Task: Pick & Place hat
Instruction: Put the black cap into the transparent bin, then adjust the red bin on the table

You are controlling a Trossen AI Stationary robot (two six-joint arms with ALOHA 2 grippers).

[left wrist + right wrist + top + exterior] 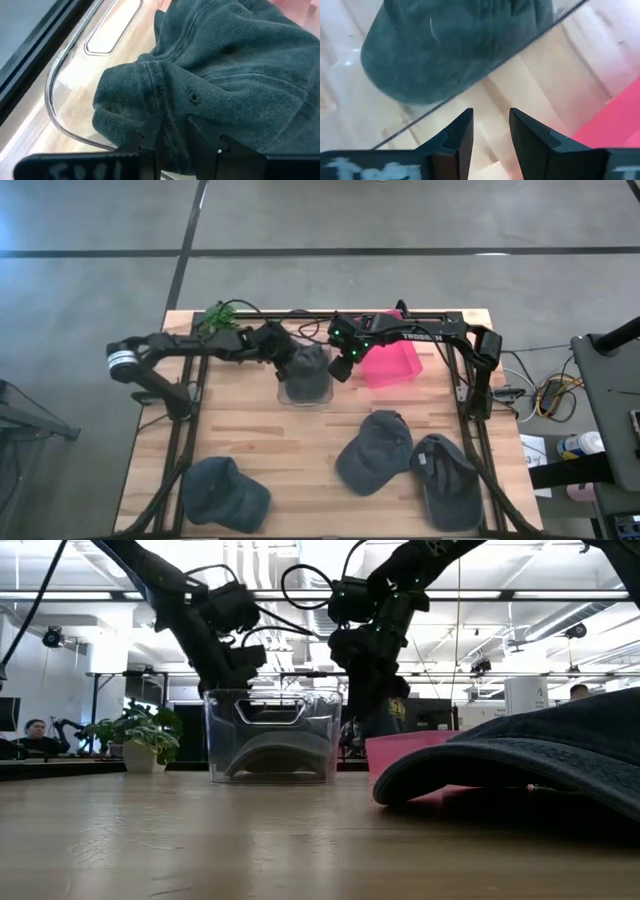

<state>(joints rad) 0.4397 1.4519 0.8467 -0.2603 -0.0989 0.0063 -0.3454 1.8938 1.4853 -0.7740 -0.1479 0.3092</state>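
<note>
A grey hat [308, 368] lies in a clear bin [290, 395] at the table's far middle. Through the bin's wall the hat [275, 755] shows resting on the bin's floor. My left gripper [283, 358] reaches over the bin's left rim and is shut on the hat [240, 65]. My right gripper [491, 130] hovers just outside the bin's right wall, over bare table between the bin and a pink bin [390, 362]. It is open, with nothing between its fingers. My left gripper pinches a bunched fold of the hat's crown [172, 125] between its two fingers, by a seam and an eyelet. The fingers slant down from the table's left side. The pinched part bulges at the bin's rim [55, 85], and the rest of the hat lies inside the bin.
Three more grey hats lie near the front: one at the left [225, 492], two at the right [375, 450] [448, 480]. A small plant [218, 315] stands at the far left corner. Bare wood lies between the bins and the front hats.
</note>
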